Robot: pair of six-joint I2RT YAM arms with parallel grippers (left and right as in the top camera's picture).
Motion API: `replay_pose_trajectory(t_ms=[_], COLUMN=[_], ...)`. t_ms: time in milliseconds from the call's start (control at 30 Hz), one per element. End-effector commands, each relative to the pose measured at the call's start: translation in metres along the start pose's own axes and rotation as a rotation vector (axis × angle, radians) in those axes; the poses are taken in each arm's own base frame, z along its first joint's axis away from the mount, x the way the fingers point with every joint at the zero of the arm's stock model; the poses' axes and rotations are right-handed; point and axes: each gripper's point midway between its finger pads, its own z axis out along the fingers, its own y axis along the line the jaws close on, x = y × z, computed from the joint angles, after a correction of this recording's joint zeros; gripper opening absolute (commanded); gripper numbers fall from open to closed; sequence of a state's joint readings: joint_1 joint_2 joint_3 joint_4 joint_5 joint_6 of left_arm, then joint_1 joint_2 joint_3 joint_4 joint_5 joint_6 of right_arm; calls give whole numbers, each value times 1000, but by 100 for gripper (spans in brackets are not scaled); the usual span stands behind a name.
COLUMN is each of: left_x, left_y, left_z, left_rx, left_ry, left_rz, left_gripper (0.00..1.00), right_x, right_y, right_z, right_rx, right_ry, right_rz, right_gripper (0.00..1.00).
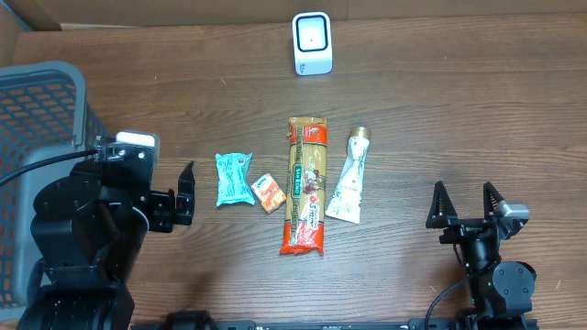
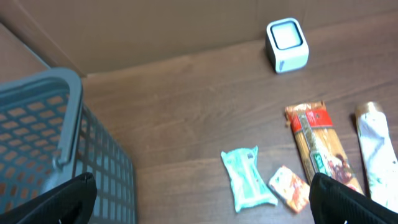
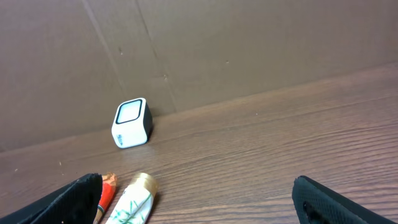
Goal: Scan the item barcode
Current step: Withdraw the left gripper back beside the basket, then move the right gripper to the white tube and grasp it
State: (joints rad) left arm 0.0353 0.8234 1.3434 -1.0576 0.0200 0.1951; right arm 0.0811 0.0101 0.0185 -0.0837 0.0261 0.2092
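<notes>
A white barcode scanner (image 1: pixel 312 43) stands at the table's far edge, also seen in the left wrist view (image 2: pixel 286 45) and right wrist view (image 3: pixel 132 123). In the middle lie a teal packet (image 1: pixel 234 178), a small orange packet (image 1: pixel 268 192), a long pasta packet (image 1: pixel 306 183) and a white tube with a gold cap (image 1: pixel 350 179). My left gripper (image 1: pixel 186 194) is open just left of the teal packet (image 2: pixel 247 177), holding nothing. My right gripper (image 1: pixel 464 203) stands open right of the tube (image 3: pixel 134 202), also with nothing in it.
A grey plastic basket (image 1: pixel 37 101) sits at the left edge, beside my left arm; its wall fills the left of the left wrist view (image 2: pixel 62 124). A brown cardboard wall runs behind the scanner. Bare wood lies between the tube and my right gripper.
</notes>
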Motion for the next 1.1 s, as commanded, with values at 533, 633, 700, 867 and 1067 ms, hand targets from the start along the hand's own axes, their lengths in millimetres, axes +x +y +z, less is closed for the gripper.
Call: replay_pose_trajectory(t_ms=[533, 633, 700, 867, 1067], left_x=[44, 44, 44, 44, 44], left_y=[-6, -6, -6, -6, -6], left_z=[-2, -2, -2, -2, -2], left_rx=[24, 24, 24, 24, 24], left_ry=[186, 186, 186, 186, 186], left_rz=[18, 18, 17, 18, 18], left_gripper=[100, 100, 100, 100, 100], right_x=[3, 3, 3, 3, 3], right_y=[1, 1, 1, 1, 1], right_z=[0, 0, 0, 0, 0], right_rx=[-9, -9, -9, -9, -9], right_ry=[3, 3, 3, 3, 3], right_rz=[4, 4, 3, 4, 4], right_gripper=[100, 100, 100, 100, 100])
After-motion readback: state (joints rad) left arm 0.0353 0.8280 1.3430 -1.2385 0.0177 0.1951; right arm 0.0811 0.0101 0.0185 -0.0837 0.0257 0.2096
